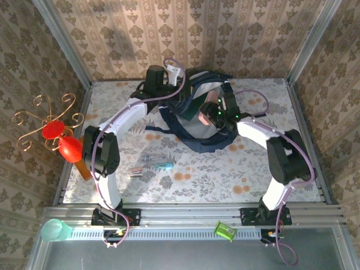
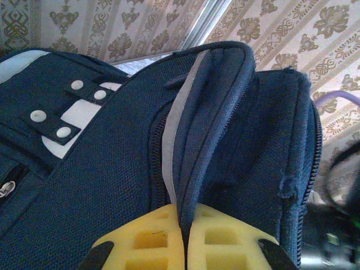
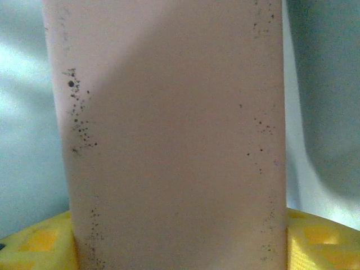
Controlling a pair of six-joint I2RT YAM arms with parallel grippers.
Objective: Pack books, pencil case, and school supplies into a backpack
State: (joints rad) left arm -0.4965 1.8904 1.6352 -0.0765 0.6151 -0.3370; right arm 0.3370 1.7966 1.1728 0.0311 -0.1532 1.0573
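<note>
1. Top view: the navy backpack [image 1: 191,126] lies toward 12 o'clock on the flowered worktop [image 1: 225,169], with dark straps trailing toward 9 and 3 o'clock. The left arm [image 1: 126,115] reaches to its 10 o'clock corner, and the right arm [image 1: 256,129] comes in from 3 o'clock.
2. Same view: a sliver of the pale pink pencil case [image 1: 205,109] shows at the end of the right arm, inside the open backpack.
3. The school supplies [image 1: 154,164] lie loose on the worktop at 7 o'clock from the backpack and well apart from it. They are a teal-handled tool with a few thin sticks beside it. An orange-brown slab [image 1: 84,169] sits at the worktop's 9 o'clock edge, near a red ornament [image 1: 62,138].
4. Left wrist view: the left pincer [image 2: 184,242] is clenched on a fold of the backpack. Its yellow fingers [image 2: 140,242] are pressed nearly together with a grey-edged seam pinched between them. A zip runs up toward 12 o'clock, and white snap studs sit at 10 o'clock.
5. Right wrist view: the right pincer [image 3: 177,253] grasps the pencil case, which stands upright between the yellow fingers [image 3: 34,244], its pink face flecked with dark specks. The pale surfaces behind it are too blurred to identify.
</note>
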